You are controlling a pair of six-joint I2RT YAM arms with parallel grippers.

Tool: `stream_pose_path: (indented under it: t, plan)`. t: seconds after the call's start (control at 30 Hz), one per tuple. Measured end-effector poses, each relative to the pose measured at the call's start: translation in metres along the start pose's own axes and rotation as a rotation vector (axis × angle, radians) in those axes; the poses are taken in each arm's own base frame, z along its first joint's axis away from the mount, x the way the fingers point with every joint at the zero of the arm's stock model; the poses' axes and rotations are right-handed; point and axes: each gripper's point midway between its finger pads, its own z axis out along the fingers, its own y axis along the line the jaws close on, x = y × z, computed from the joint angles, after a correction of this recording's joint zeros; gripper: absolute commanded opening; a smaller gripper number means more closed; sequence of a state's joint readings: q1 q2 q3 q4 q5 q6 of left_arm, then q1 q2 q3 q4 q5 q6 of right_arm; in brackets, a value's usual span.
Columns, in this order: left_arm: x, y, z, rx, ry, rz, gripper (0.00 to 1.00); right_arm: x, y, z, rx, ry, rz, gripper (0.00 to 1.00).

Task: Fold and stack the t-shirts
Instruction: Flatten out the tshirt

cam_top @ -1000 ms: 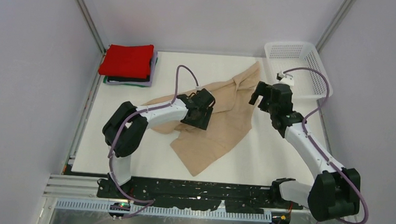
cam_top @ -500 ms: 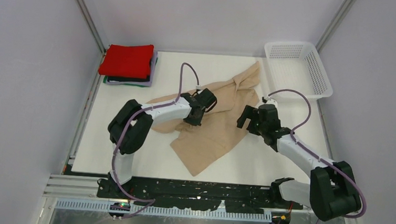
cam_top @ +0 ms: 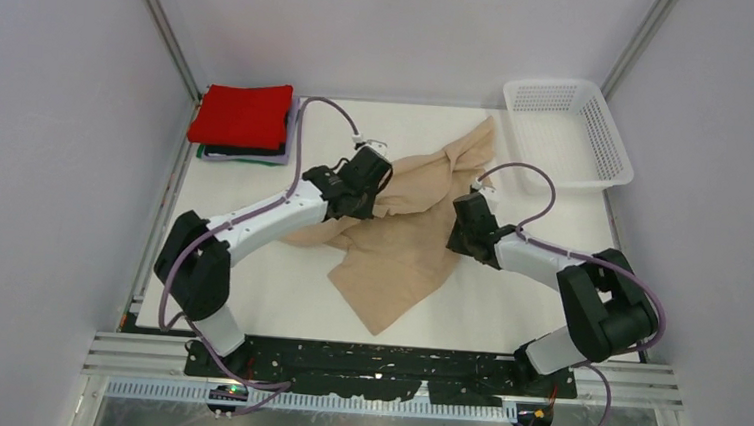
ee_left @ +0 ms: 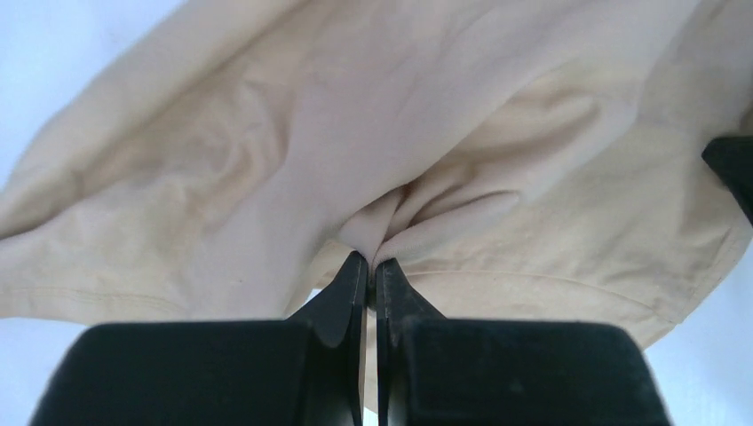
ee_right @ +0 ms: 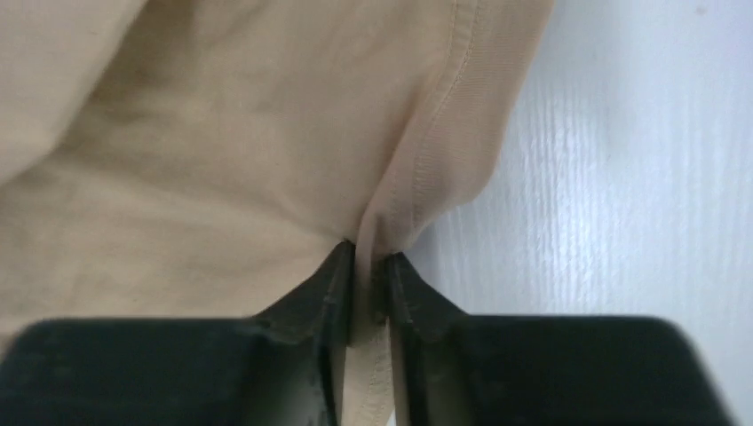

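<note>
A beige t-shirt (cam_top: 406,245) lies crumpled across the middle of the white table. My left gripper (cam_top: 367,179) is shut on a bunched fold of it near its upper left; the left wrist view shows the cloth (ee_left: 391,133) pinched at the tips (ee_left: 371,262). My right gripper (cam_top: 459,241) is shut on the shirt's stitched hem at its right edge, and the hem (ee_right: 444,151) runs down between the fingers (ee_right: 368,257). A stack of folded t-shirts, red on top (cam_top: 245,114), with dark, green and lavender edges below (cam_top: 247,154), sits at the back left.
A white mesh basket (cam_top: 564,131) stands at the back right corner. Bare white table (cam_top: 248,284) lies in front of the shirt, and more (ee_right: 622,160) lies right of the hem. Grey walls close in on both sides.
Both grippers have closed on the beige shirt. The right arm came down and left from near the basket to the shirt's right edge. The left gripper shifted back and left, pulling cloth with it.
</note>
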State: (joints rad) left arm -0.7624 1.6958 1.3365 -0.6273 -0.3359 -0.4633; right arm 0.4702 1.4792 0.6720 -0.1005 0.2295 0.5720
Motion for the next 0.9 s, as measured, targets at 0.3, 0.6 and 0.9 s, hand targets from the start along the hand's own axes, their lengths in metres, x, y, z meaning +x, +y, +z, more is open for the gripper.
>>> stream_pose_path:
  t: [0.3, 0.6, 0.9]
  plan:
    - [-0.032, 0.065, -0.037, -0.020, -0.126, -0.179, 0.00, -0.013, -0.034, -0.010, 0.217, -0.025, -0.041, 0.05]
    - [-0.056, 0.106, -0.169, 0.056, -0.472, -0.301, 0.00, -0.098, -0.067, -0.135, 0.301, -0.366, -0.052, 0.05]
    - [-0.056, 0.164, -0.323, 0.087, -0.850, -0.457, 0.00, -0.172, -0.079, -0.332, 0.051, -0.842, 0.110, 0.05]
